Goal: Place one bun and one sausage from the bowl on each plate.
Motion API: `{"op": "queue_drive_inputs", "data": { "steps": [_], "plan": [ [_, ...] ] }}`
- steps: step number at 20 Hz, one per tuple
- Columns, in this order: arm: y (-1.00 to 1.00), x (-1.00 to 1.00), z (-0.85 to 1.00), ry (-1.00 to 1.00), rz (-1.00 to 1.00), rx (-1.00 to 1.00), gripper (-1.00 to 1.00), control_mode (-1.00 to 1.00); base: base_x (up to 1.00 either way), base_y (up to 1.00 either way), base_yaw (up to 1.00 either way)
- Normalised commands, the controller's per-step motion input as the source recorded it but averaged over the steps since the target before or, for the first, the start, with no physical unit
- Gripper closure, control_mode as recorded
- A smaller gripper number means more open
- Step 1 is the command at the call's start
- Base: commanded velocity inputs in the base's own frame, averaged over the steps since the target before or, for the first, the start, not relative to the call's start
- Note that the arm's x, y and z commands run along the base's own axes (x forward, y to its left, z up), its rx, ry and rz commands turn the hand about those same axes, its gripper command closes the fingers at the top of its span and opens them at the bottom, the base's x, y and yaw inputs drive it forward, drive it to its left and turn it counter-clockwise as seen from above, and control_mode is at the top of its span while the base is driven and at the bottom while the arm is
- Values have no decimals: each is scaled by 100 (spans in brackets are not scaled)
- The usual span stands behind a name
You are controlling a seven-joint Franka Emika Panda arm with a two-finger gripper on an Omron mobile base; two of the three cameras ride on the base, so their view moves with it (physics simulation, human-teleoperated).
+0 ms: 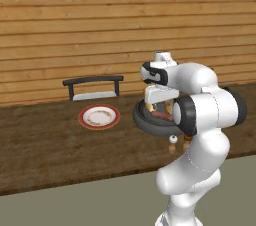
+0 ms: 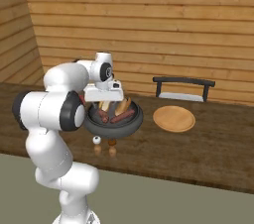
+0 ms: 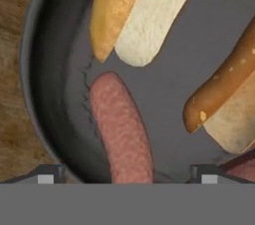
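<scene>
The claw (image 3: 124,174) hangs over the bowl (image 3: 50,94) with its jaws spread wide and nothing between them; in the hand view its two dark fingertips (image 3: 46,174) sit at the lower left and lower right of the frame, well apart. Between them, at bottom centre, lies a pinkish-brown sausage (image 3: 122,129), stretched from the middle of the frame down to the lower edge, resting on the dark floor of the bowl. Above it, in the upper middle, a split bun (image 3: 134,12) shows a golden crust on its left half and a pale cut face on its right. Another bun (image 3: 226,94) lies at the right edge, brown crust over a pale side, and the tip of a second sausage (image 3: 244,167) shows at the lower right corner.

In the left base view the bowl (image 1: 150,122) sits on the wooden tabletop (image 1: 40,145) at centre frame, partly behind the arm, with a plate (image 1: 99,117) near it to the left, carrying no food. A dark-backed chair (image 1: 93,86) stands behind the plate against the wall. Small salt and pepper shakers (image 1: 172,144) stand just in front of the bowl.

In the right base view the bowl (image 2: 115,121) holds sausages and buns at centre left, and a tan round plate (image 2: 173,118) lies near it on the right.
</scene>
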Motion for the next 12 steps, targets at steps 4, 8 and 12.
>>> {"op": "queue_drive_inputs", "data": {
  "steps": [4, 8, 12],
  "plan": [
    [0, 0, -35, 0, 3, 0, -100, -100, 0, 0, 0],
    [0, 7, -28, 0, 5, 0, -100, -100, 0, 0, 0],
    [0, 0, -28, 0, 5, 0, -100, -100, 0, 0, 0]
  ]
}}
